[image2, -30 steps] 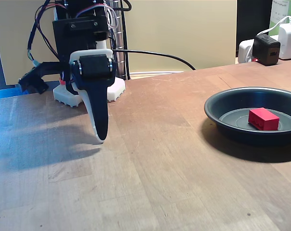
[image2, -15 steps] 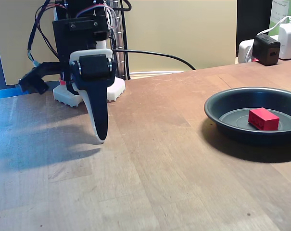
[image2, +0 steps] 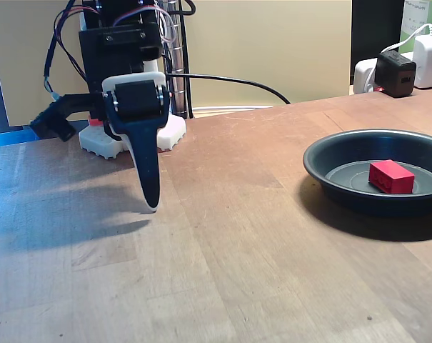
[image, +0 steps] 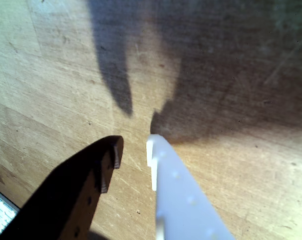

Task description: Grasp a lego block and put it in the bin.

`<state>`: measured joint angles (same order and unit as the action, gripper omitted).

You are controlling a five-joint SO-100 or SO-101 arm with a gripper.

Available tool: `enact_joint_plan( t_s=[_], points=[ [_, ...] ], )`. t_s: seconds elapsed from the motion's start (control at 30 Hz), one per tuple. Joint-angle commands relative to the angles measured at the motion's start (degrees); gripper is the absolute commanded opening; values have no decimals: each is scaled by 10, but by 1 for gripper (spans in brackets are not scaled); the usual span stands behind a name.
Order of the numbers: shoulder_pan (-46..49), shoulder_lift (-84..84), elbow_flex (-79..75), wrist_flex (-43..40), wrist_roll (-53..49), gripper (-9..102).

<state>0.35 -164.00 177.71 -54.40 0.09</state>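
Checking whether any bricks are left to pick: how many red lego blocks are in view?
1. The lego block lies on the flat bottom of the bin, at the right of the fixed view. The pan's near wall could hide another.

We see the lego block (image2: 391,176) lying flat on the bottom of the bin (image2: 323,161), at the right of the wooden table (image2: 237,271). The gripper (image2: 151,205) hangs tip-down just above the table at left, well apart from the bin, holding nothing; whether its jaws are parted we cannot tell from this angle. Behind it stands the white robot base (image2: 101,143). A black power adapter (image2: 395,73) sits at far right.
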Motion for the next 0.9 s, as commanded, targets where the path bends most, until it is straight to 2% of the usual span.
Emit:
enact_joint_plan(
  t_s=[0.0, 0.2, 0.87],
  points=[
    [-3, -3, 28, 4, 2, 0],
    [3, -2, 29, -3, -49, 0],
    [-1, -1, 29, -3, -45, 1]
  ],
)
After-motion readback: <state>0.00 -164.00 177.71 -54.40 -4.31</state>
